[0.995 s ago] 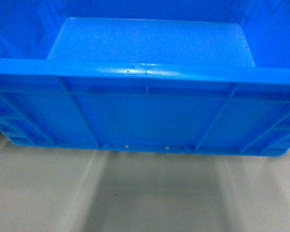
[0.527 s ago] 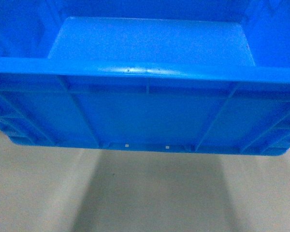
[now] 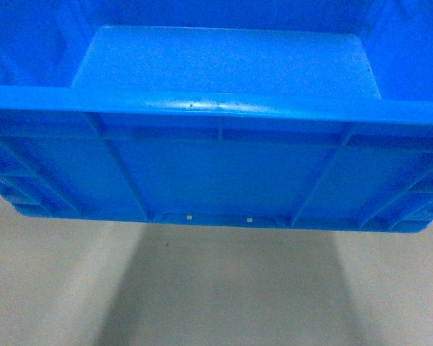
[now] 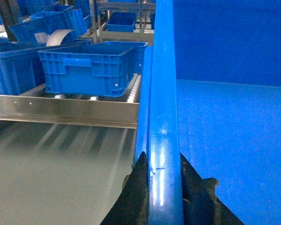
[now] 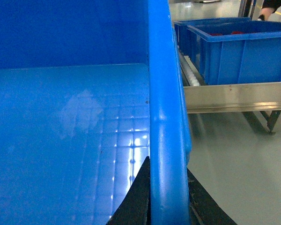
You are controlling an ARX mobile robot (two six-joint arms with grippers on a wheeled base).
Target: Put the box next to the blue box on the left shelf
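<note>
The box (image 3: pixel 224 166) fills most of the head view, its near wall raised above the grey floor (image 3: pixel 224 288) and its side edges cut off by the frame. The left claw (image 4: pixel 165 183) is clamped on the box's left rim, the right claw (image 5: pixel 166 187) on its right rim; only the black fingertips show. Beyond the box's left rim stands the left shelf (image 4: pixel 65 110), carrying another blue box (image 4: pixel 86 70), some way off across the grey floor. Farther crates are blurred
</note>
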